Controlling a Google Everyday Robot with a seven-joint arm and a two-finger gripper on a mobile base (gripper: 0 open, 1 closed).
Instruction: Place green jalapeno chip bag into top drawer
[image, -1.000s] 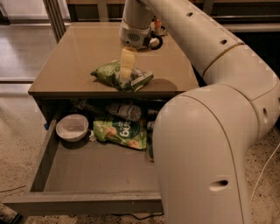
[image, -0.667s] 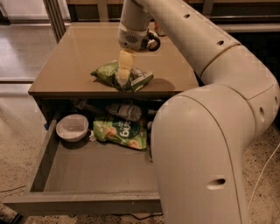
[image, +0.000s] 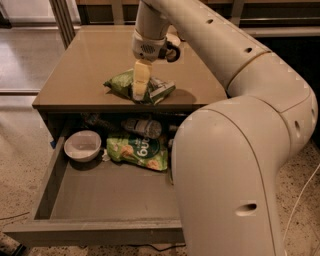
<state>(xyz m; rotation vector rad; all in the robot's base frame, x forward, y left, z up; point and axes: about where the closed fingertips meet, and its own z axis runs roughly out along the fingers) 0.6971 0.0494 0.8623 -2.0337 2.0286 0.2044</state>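
Note:
The green jalapeno chip bag lies crumpled on the tan table top, near its front edge, with its white-and-dark end panel pointing right. My gripper comes straight down from the arm's wrist and sits on the middle of the bag, touching it. The bag rests on the table. The top drawer is pulled out wide below the table's front edge, its grey floor bare in the front half.
At the back of the drawer are a white bowl, a larger flat green bag with white lettering and a plastic bottle. My big arm segment covers the drawer's right side. A cable lies on the floor at right.
The gripper has shifted slightly left and a little lower onto the bag. The bag and drawer have not moved.

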